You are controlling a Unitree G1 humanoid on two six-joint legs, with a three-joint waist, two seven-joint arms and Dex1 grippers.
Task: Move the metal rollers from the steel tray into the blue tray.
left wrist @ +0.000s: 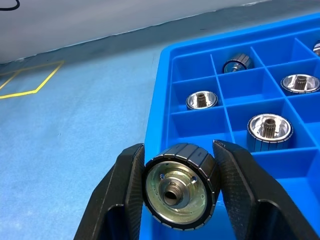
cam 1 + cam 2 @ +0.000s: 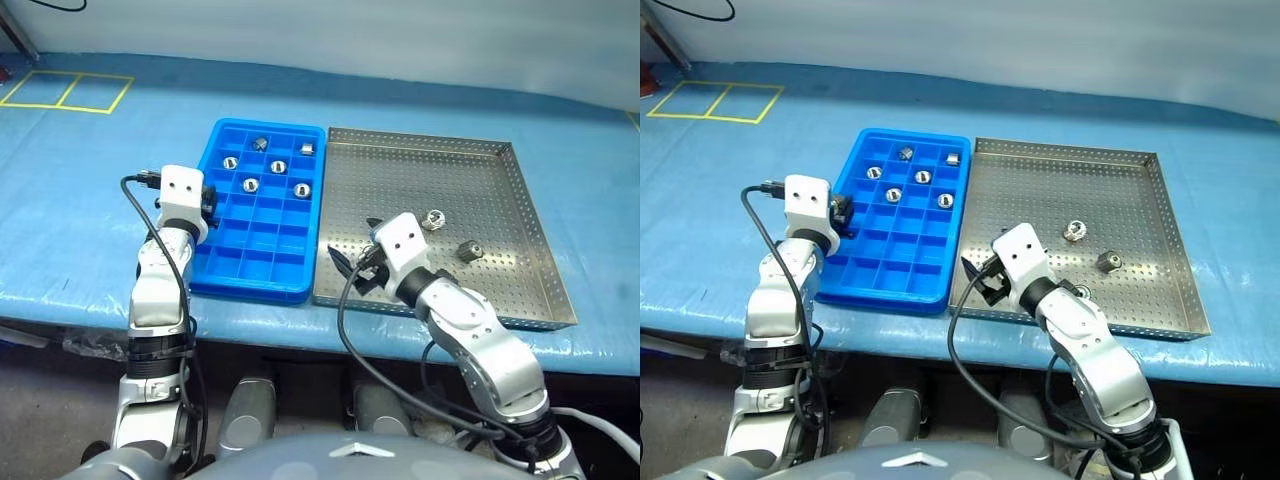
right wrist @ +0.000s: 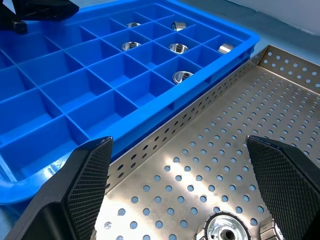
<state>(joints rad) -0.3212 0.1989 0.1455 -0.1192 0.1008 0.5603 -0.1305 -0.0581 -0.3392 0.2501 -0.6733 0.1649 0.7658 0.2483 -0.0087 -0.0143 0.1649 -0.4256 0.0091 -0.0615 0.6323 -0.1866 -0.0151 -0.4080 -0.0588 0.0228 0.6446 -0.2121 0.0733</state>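
Desk under blue sheeting, two trays side by side

The desk (image 2: pixel 90 240) was covered by a wrinkled blue sheet; yellow tape squares (image 2: pixel 66 92) marked its surface at 10 o'clock. The blue tray (image 2: pixel 262 283) lay near the middle, and the steel tray (image 2: pixel 520 240) sat just beside it at its 3 o'clock, their long sides almost touching.

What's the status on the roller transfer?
Left gripper shut on a roller at blue tray edge. Right gripper open over steel tray. Several rollers remain there. Nothing blocking.

Empty compartments in blue tray (image 2: pixel 262 262)
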